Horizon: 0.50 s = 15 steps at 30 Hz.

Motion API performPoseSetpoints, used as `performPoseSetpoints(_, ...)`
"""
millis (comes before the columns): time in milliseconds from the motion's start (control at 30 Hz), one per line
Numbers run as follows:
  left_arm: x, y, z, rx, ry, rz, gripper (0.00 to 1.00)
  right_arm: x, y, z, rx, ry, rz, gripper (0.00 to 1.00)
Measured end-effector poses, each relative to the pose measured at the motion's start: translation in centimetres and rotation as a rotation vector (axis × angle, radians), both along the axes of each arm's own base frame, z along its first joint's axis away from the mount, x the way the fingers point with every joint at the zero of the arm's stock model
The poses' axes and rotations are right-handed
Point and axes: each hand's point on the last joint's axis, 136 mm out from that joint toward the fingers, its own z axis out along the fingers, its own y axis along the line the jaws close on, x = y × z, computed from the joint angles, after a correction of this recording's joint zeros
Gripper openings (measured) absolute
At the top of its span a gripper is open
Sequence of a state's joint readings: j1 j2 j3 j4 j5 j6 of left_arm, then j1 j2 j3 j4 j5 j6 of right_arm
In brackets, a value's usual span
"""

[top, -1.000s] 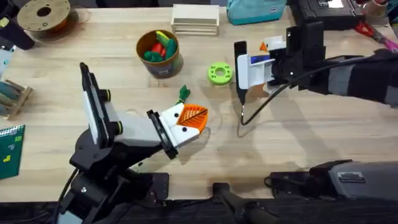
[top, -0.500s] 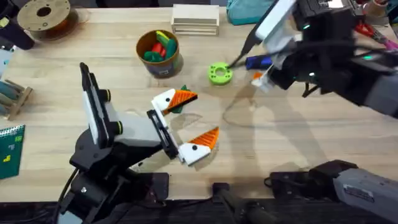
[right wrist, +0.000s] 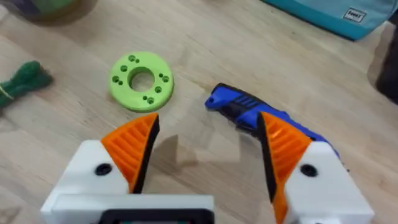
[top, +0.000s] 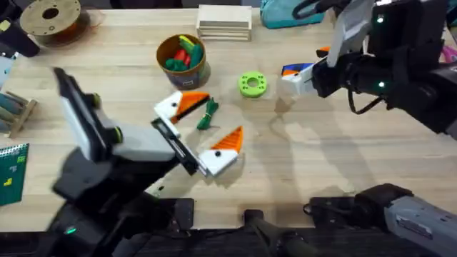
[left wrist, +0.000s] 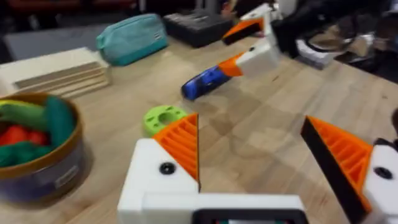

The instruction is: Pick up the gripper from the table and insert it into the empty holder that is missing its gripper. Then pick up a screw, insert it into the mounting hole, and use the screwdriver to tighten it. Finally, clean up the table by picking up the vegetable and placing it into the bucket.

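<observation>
The left gripper (top: pixel 201 130) hangs over the centre of the wooden counter (top: pixel 343 164), its white fingers with orange ribbed pads spread wide apart and grasping nothing. One finger lies toward the bucket (top: pixel 182 60), the other nearer the arm bases. Between them, on the counter, lies the green vegetable (top: pixel 208 114), apart from both pads.

The bucket stands on the far side of the counter and holds red, green and yellow items. To its right lies a green disc (top: pixel 251 84) with a central hole and a ring of small holes, flat on the counter.

The right gripper (right wrist: pixel 205 158) is over the counter right of the disc, fingers released, with a clear gap between the orange pads. A blue screwdriver handle (right wrist: pixel 249 112) lies just beyond its right finger; whether the pad touches it cannot be told.

A teal pouch (top: pixel 289 13) and a stack of wooden boards (top: pixel 224 21) sit along the far edge.
</observation>
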<state>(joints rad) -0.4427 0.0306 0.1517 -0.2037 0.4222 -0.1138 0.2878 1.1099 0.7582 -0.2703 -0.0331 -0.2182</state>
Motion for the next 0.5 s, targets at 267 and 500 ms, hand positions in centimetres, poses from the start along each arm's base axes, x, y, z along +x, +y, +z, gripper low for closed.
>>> performPoseSetpoints(267,2.4,2.8,2.0,0.197,0.285,0.215,0.987,-0.1,0.2,0.0,0.050,0.020,-0.032,0.918)
performPoseSetpoints(500,7.8,1.4,0.3,0.373,0.527,0.262,0.987,-0.1,0.2,0.0,0.058,0.022,-0.035,0.919)
